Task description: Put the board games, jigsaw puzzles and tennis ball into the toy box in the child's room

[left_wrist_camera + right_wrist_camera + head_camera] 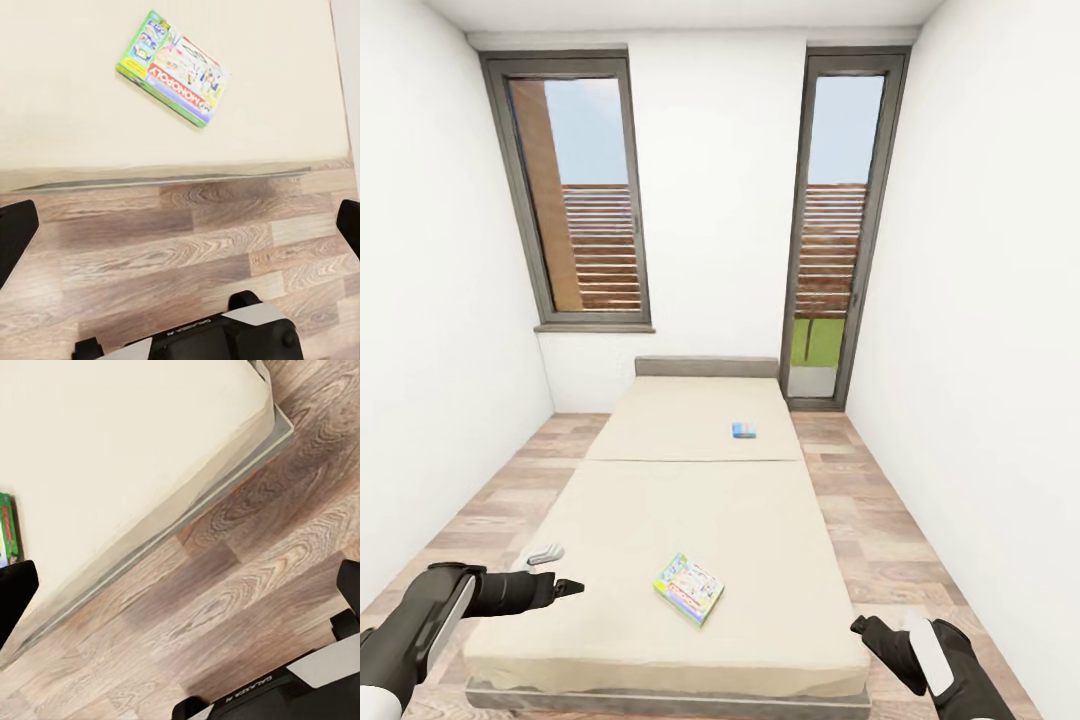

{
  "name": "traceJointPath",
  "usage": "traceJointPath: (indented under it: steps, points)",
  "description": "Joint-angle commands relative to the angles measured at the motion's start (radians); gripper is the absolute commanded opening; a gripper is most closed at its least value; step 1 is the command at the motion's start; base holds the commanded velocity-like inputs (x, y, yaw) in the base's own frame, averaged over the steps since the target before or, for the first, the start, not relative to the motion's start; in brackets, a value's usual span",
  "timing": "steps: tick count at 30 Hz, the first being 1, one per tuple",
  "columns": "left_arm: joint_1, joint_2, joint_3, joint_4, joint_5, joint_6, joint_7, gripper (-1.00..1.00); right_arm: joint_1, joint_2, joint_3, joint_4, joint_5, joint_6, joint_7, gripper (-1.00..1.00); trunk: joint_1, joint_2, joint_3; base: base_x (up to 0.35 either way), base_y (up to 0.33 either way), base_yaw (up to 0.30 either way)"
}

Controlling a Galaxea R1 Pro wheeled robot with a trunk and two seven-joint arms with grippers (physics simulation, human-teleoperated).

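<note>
Facing the smooth cream bed [690, 470]: a flat glossy Monopoly box [689, 588] nearby, small blue box [744, 430] farther; left gripper [180, 225] and right gripper [180, 589] jaws apart, empty.

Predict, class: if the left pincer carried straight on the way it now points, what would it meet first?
Probably the wood-plank floor short of the bed: the left pincer, open and empty, centres on planks. The Monopoly box lies further along, up on the mattress. Depth is uncertain.
</note>
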Motion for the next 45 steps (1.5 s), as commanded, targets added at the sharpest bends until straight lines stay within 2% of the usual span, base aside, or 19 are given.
traceJointPath:
  steps: [1,15,45]
  points:
    - [0.000,0.000,0.002,0.000,0.000,0.007,-0.004,1.00,0.000,0.001,-0.001,-0.001,-0.011,0.003,-0.008,1.00,0.001,-0.001,0.000,0.250,0.180,-0.155]
    - [0.000,0.001,0.002,0.000,-0.001,0.005,-0.004,1.00,0.000,0.001,-0.002,-0.001,-0.011,0.006,-0.008,1.00,0.001,-0.001,0.005,0.239,0.170,-0.196]
    - [0.000,-0.010,-0.001,0.000,-0.007,0.006,0.013,1.00,0.000,0.009,0.009,-0.007,-0.009,0.003,-0.005,1.00,0.001,-0.001,0.005,0.007,-0.043,-0.006]
